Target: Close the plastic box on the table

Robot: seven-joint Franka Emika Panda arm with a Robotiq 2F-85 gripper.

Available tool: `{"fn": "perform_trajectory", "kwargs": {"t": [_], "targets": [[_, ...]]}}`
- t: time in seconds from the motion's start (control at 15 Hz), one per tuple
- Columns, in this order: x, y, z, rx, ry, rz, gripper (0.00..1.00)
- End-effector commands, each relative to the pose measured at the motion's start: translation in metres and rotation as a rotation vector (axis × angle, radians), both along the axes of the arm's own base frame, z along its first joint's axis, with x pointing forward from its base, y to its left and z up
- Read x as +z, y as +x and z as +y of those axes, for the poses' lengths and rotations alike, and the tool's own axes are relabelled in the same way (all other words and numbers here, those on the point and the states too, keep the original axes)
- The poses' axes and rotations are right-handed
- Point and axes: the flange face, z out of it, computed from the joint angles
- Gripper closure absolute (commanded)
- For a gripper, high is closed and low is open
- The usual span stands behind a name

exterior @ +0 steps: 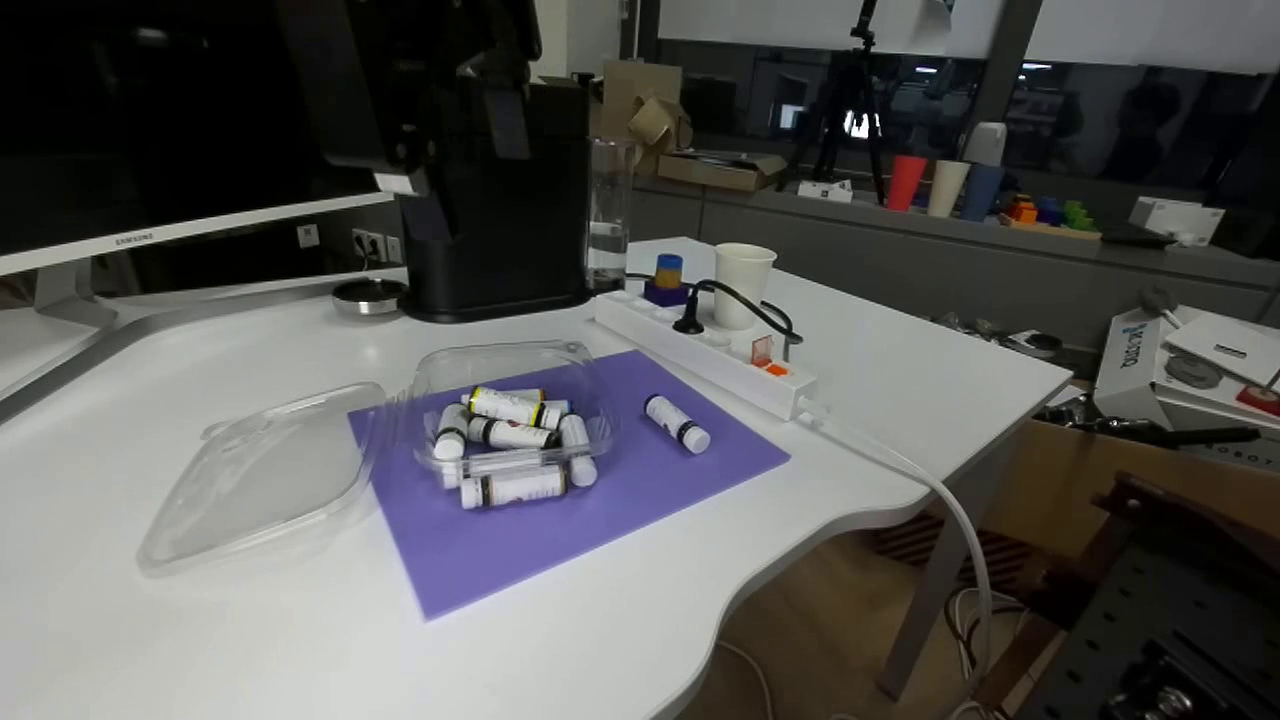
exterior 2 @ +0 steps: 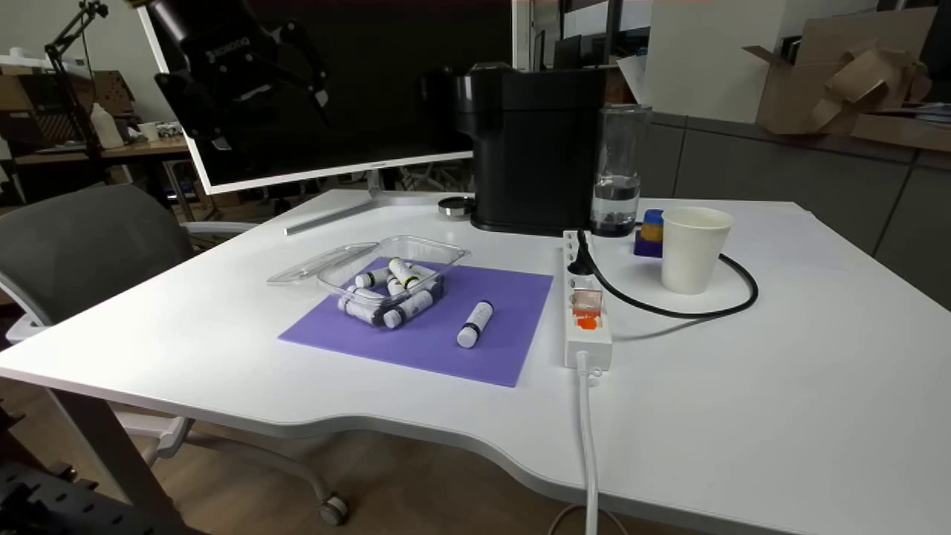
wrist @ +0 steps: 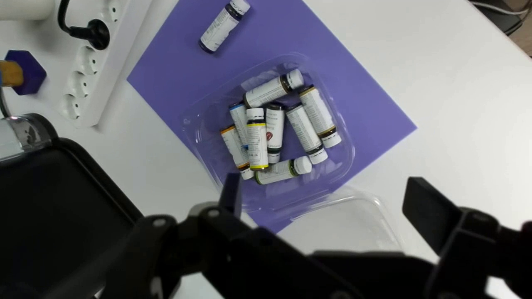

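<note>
The clear plastic box (exterior: 603, 420) stands open on the purple mat on the white table (exterior: 620, 610), with several small white-labelled bottles inside. It also shows in an exterior view (exterior 2: 438, 247) and the wrist view (wrist: 350, 153). Its clear lid (exterior: 275, 470) lies folded back beside the box, partly over the bare table; it shows edge-on in an exterior view (exterior 2: 316, 266). In the wrist view the lid's (wrist: 345, 228) lower part is hidden by the gripper. My gripper (wrist: 330, 203) is open and empty, well above the table. It is dark against the monitor in an exterior view (exterior 2: 272, 122).
One bottle (exterior: 677, 424) lies on the mat (exterior: 480, 570) outside the box. A white power strip (exterior: 700, 350) with a black cable and a paper cup (exterior: 741, 285) stand beyond it. A tall black appliance (exterior 2: 539, 148) and a large monitor (exterior 2: 386, 82) stand behind.
</note>
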Motion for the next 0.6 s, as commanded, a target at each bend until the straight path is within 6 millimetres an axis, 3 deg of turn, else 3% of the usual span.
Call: {"fn": "perform_trajectory", "kwargs": {"t": [0.0,0.2,0.53], "targets": [[0.000,0.000,0.001,0.003,0.000,0.003,0.00],[-0.005,0.000,0.005,0.043,-0.053,-0.017,0.00],[-0.040,0.001,0.024,0.195,-0.185,-0.107,0.00]]}}
